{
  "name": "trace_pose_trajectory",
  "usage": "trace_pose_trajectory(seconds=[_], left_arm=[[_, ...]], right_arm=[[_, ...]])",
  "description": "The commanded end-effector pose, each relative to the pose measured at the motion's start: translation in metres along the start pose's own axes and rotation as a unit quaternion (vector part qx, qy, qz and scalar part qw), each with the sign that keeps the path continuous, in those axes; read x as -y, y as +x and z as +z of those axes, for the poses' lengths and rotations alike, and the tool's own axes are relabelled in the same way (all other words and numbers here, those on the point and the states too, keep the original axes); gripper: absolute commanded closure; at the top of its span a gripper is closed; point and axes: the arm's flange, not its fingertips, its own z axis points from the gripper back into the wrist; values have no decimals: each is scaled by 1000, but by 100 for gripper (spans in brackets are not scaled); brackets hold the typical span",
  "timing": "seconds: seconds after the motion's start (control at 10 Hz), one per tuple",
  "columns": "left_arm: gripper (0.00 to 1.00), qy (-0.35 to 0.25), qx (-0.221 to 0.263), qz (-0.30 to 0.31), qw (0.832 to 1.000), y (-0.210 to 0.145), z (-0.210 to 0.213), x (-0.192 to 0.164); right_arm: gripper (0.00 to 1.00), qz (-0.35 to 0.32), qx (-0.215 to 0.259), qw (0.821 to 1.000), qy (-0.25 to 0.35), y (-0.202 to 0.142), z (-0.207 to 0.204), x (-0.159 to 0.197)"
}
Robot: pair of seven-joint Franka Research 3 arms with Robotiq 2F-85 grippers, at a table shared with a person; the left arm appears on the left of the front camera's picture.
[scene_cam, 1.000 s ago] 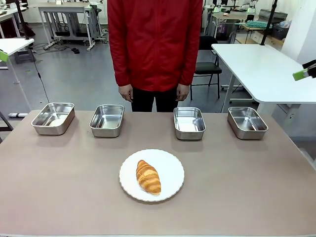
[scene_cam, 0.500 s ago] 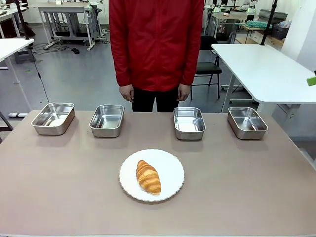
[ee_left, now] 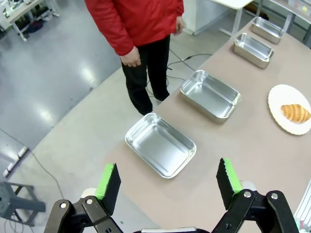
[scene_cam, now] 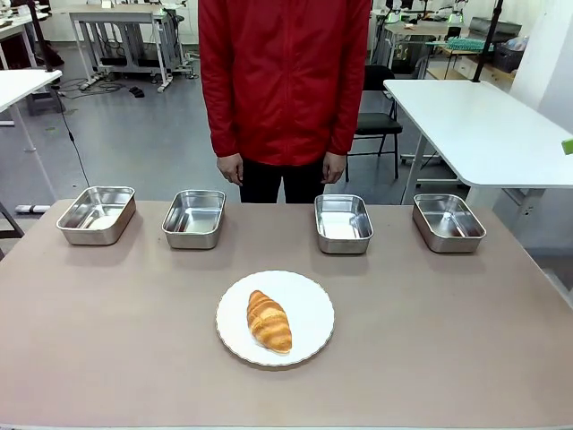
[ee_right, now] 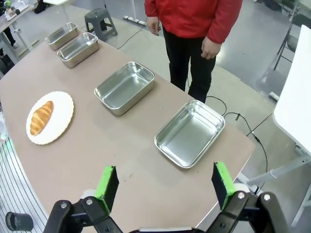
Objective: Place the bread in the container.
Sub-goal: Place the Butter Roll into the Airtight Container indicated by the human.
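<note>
We see a golden-brown, ridged crust with a faint sheen on the bread (scene_cam: 269,321). It lies on a smooth, white, slightly glossy plate (scene_cam: 313,300). Beyond the plate, the far-left pan (scene_cam: 97,215), near-left pan (scene_cam: 193,218), near-right pan (scene_cam: 343,222) and far-right pan (scene_cam: 448,221) are polished metal, mirror-bright inside. Under the plate, the bench (scene_cam: 107,322) is smooth, matt grey-brown. The left gripper (ee_left: 167,178) and right gripper (ee_right: 164,182) look like black plastic, with matt green pads (ee_left: 105,178). Behind the pans, the jacket (scene_cam: 282,72) is smooth red cloth and the grey floor (ee_left: 58,87) is glossy.
</note>
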Motion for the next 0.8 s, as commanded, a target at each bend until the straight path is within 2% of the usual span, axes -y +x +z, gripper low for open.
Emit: trace_pose_trajectory(seconds=[0.0, 0.7], left_arm=[[0, 1, 11, 20, 1000, -1, 1, 17], [0, -8, -4, 36, 999, 2, 0, 20]], right_arm=[[0, 14, 13, 1000, 3, 4, 0, 2], [0, 4, 28, 1000, -7, 14, -1, -2]])
